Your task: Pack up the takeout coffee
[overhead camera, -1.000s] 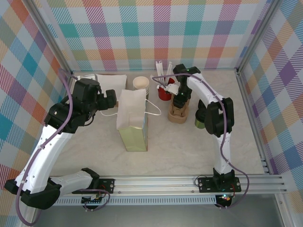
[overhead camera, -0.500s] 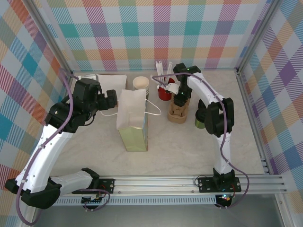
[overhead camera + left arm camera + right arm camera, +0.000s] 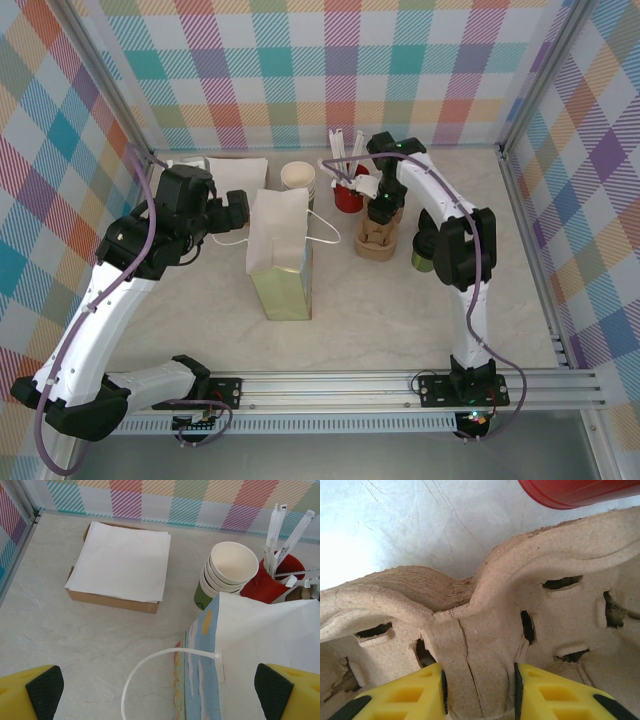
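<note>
Upright, lid up, the takeout coffee [image 3: 419, 260] stands near the pulp carrier [image 3: 376, 243].

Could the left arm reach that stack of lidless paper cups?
Probably yes: the open left gripper faces the stack of white-rimmed paper cups, though the white paper bag partly blocks the straight line.

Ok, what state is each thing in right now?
takeout coffee: lidded, upright, not yet packed.
paper bag: standing.
cup carrier: on the table, unloaded.
cup stack: nested, lidless, upright.
red holder: upright, holding straws.
left gripper: open, above the paper bag's handle.
right gripper: closing on the cup carrier's ridge.
</note>
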Robot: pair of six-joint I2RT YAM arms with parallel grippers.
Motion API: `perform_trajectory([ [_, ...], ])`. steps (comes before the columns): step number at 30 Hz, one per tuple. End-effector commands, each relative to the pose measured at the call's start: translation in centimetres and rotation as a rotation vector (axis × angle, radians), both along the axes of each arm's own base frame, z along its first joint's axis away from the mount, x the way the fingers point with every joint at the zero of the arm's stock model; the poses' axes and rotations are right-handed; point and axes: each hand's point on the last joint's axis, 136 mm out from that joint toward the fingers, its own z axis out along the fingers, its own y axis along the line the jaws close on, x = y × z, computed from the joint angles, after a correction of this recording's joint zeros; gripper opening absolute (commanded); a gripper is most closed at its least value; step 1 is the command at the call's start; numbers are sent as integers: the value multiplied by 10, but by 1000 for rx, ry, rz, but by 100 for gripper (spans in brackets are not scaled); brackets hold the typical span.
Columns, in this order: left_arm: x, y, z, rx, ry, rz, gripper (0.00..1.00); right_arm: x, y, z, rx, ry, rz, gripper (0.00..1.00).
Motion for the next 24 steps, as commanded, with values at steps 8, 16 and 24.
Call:
perform_trajectory([
  [8,0,2,-7,-7,24,6,100,-7,5,38,45,-56,3,38],
  [16,1,1,-8,-7,25,2,100,-11,7,20,47,-2,-16,38],
  [24,3,-1,-9,-5,29,-2,100,-16,6,11,41,28,-20,38],
])
